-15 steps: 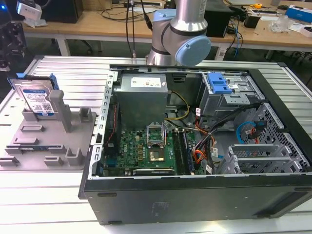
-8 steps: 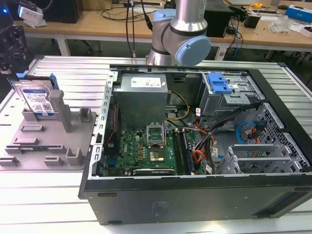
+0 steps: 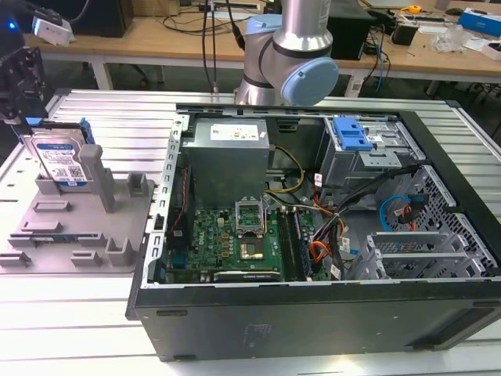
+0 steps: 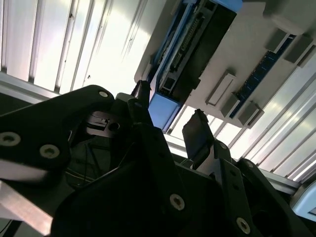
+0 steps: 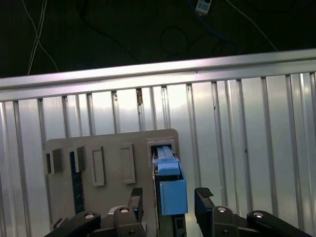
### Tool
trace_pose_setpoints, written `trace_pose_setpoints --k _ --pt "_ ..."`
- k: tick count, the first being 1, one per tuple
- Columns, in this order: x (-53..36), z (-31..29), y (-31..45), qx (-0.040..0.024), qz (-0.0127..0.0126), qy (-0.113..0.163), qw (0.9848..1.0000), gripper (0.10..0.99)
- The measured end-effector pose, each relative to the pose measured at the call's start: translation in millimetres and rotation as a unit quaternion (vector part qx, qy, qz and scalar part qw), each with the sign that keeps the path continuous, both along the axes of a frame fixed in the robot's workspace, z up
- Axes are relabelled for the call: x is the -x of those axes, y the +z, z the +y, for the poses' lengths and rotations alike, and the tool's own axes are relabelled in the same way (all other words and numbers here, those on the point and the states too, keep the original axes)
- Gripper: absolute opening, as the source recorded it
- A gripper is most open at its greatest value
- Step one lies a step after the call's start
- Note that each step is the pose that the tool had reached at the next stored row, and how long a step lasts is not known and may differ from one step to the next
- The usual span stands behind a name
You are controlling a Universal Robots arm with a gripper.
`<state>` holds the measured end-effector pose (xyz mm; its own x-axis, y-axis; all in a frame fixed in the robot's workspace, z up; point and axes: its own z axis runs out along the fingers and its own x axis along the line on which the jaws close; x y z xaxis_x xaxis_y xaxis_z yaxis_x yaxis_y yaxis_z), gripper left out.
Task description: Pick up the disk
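Your gripper (image 5: 170,193) stands open. In both wrist views its two dark fingers (image 5: 204,195) are one on each side of the blue end of the disk (image 5: 173,183), and a narrow gap shows on each side, so they do not hold it.

The disk stands upright on its edge in a slot of the grey holder (image 5: 113,148). In the exterior view you see its labelled face (image 3: 61,160) at the far left corner of the holder (image 3: 78,227), with the dark gripper (image 3: 19,82) just above it.

A grey post (image 3: 94,171) of the holder rises just beside the disk, on the exterior view's right of it. The other slots and small posts (image 3: 139,186) of the holder are lower and lie further from the gripper.

The holder rests on the ribbed metal table (image 5: 237,138). On the exterior view's right of the holder, very near to it, stands the open computer case (image 3: 313,329), with a power supply (image 3: 227,157), a green board (image 3: 227,239) and a blue bracket (image 3: 351,135) inside. The arm (image 3: 290,47) comes up behind this case, and wooden benches (image 3: 156,35) stand further back.
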<state>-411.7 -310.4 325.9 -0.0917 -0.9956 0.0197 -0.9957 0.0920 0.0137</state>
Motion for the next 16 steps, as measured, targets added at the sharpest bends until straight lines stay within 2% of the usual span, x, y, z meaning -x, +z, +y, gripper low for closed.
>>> trace_pose_setpoints --k 10,13,16 --pt "0.0 1.4 -9.9 0.0008 0.0001 0.005 1.0000 0.541" --pt "0.0 1.8 -10.9 0.0008 0.0001 0.006 1.0000 0.541" --pt "0.2 5.3 -12.1 0.0019 0.0000 0.009 1.0000 0.541"
